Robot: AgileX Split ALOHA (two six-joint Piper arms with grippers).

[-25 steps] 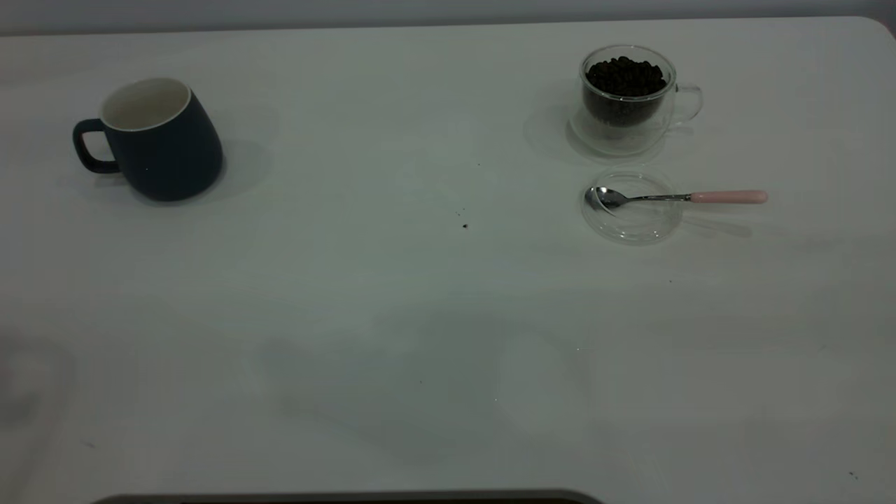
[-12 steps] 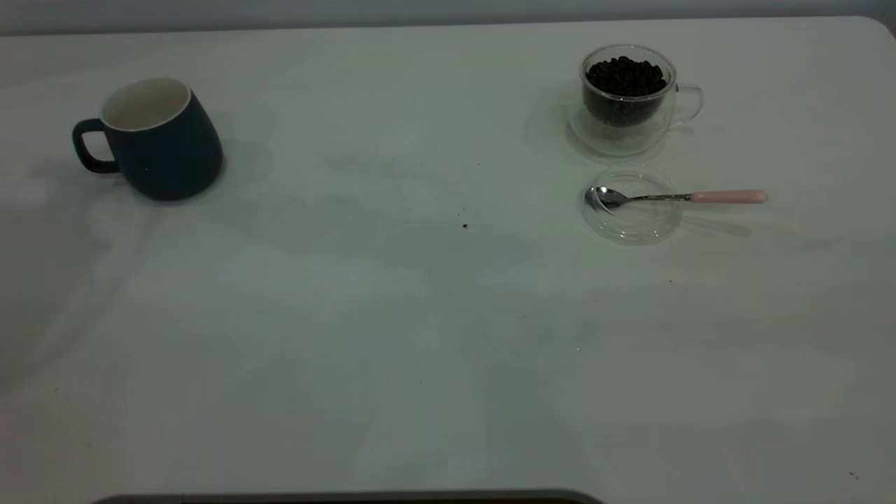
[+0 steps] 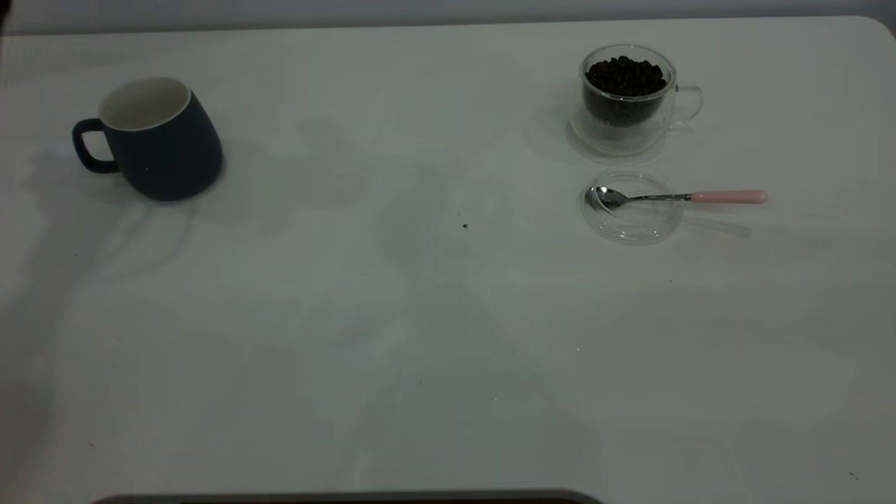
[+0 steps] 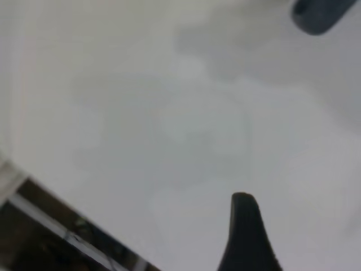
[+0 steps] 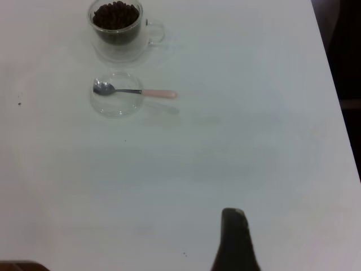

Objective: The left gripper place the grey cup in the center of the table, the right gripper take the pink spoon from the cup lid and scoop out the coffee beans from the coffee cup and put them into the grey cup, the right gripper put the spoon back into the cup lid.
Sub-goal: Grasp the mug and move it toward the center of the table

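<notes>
The grey cup (image 3: 157, 140) stands upright and empty at the far left of the table (image 3: 392, 336), handle to the left. The coffee cup (image 3: 630, 98) with coffee beans (image 3: 625, 75) stands at the far right. In front of it lies the cup lid (image 3: 632, 210) with the pink spoon (image 3: 728, 197), its bowl in the lid and its handle pointing right. Only a sliver of my left gripper shows at the top left edge of the exterior view. The left wrist view shows the black tip of my left gripper (image 4: 243, 226) above bare table, with the grey cup (image 4: 318, 14) far off. My right gripper (image 5: 234, 237) hangs well short of the spoon (image 5: 135, 91), lid (image 5: 115, 101) and coffee cup (image 5: 117, 28).
A few dark specks (image 3: 465, 225) lie mid-table. The table's near edge (image 3: 350, 497) and rounded far right corner (image 3: 883, 24) show. The right wrist view shows the table's side edge (image 5: 338, 96); the left wrist view shows an edge with a frame below (image 4: 51, 220).
The cups, lid and spoon have not moved. Arm shadows have shifted across the table, now reaching toward the grey cup on the left.
</notes>
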